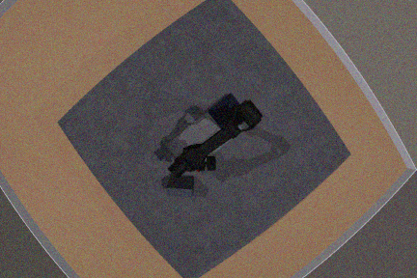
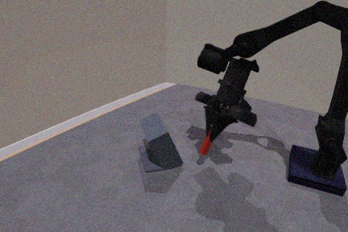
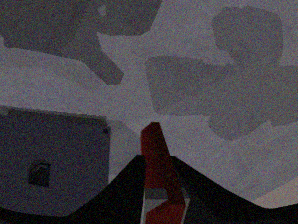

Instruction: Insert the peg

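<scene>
A red, flat-sided peg (image 2: 205,147) (image 3: 156,150) is held between the fingers of my gripper (image 2: 210,136) (image 3: 154,163), which is shut on it. The peg is tilted, its lower end leaning toward the panel side in the exterior view, and it hangs clear above the table. The sloped panel (image 1: 179,182) (image 2: 165,151) (image 3: 75,145) stands to the left of the peg in the exterior view, with a gap between them. Its dark, squarish hole (image 3: 39,174) shows at the left of the wrist view. In the top view the arm hides nearly all of the peg.
The arm's dark blue base (image 1: 224,109) (image 2: 315,171) stands on the grey mat (image 1: 131,87) at the right in the exterior view. Shadows of the arm fall around the peg and panel. A pale edge strip (image 2: 89,114) runs behind the panel.
</scene>
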Robot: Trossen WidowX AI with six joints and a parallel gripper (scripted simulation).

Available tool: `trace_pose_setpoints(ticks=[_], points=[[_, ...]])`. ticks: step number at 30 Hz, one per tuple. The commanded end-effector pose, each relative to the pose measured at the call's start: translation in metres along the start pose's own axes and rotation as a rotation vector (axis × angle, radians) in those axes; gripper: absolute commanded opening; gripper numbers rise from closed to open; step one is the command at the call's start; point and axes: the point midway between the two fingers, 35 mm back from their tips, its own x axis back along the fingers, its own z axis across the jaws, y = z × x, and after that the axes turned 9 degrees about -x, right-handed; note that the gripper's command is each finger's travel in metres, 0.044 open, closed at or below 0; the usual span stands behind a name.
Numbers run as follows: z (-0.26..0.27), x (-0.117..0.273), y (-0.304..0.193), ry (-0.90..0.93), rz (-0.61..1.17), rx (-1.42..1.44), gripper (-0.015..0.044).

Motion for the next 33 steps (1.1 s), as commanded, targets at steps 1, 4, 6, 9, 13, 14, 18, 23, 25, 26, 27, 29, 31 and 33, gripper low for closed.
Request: trace_pose_setpoints(ticks=[1, 4, 6, 9, 13, 14, 18, 23, 25, 26, 27, 29, 31, 33], points=[[0.004, -0.002, 0.002, -0.009, 0.035, -0.01, 0.0], [0.007, -0.002, 0.002, -0.011, 0.057, -0.016, 0.0], [0.009, -0.002, 0.002, -0.012, 0.072, -0.02, 0.0], [0.012, -0.002, 0.002, -0.014, 0.094, -0.025, 0.0], [0.017, -0.002, 0.003, -0.015, 0.123, -0.032, 0.0], [0.018, -0.002, 0.003, -0.015, 0.131, -0.034, 0.0], [0.022, -0.002, 0.004, -0.017, 0.16, -0.04, 0.0], [0.027, -0.001, 0.004, -0.017, 0.197, -0.047, 0.0], [0.029, -0.001, 0.005, -0.018, 0.212, -0.049, 0.0], [0.03, -0.001, 0.005, -0.018, 0.219, -0.05, 0.0], [0.031, -0.001, 0.005, -0.018, 0.227, -0.051, 0.0], [0.033, 0.0, 0.006, -0.018, 0.241, -0.053, 0.0], [0.035, 0.0, 0.006, -0.018, 0.256, -0.055, 0.0], [0.037, 0.001, 0.007, -0.017, 0.27, -0.057, 0.0]])
